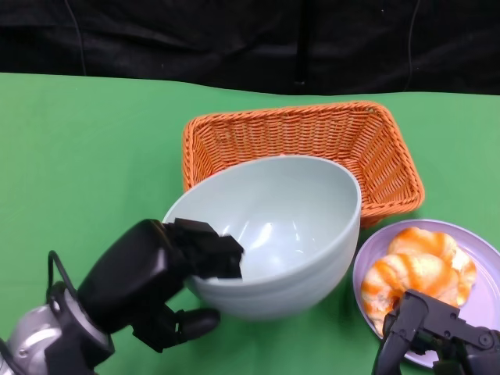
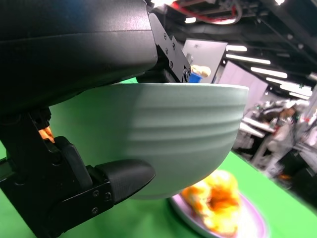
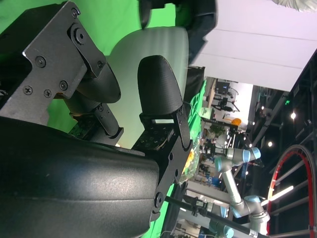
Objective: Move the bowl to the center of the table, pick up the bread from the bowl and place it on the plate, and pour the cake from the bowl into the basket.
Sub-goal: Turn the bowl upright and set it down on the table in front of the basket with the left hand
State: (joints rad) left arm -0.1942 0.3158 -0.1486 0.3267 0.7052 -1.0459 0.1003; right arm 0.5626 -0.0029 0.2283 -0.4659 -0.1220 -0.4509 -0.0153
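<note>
The pale green bowl (image 1: 277,234) hangs tilted away from me above the table, in front of the orange wicker basket (image 1: 305,144). Nothing shows inside the bowl or the basket. My left hand (image 1: 168,277) grips the bowl's near rim, fingers over the edge and one underneath. In the left wrist view the bowl (image 2: 183,134) fills the middle, lifted off the green cloth, with the bread (image 2: 215,201) on the plate behind. The bread (image 1: 418,269), orange and white, lies on the lilac plate (image 1: 488,293) at the right. My right hand (image 1: 433,332) hovers over the plate's near edge, holding nothing.
A green cloth (image 1: 86,156) covers the table; a black curtain (image 1: 234,39) hangs behind its far edge. The right wrist view shows the bowl's outer wall (image 3: 148,74) beyond my right hand's fingers (image 3: 158,91).
</note>
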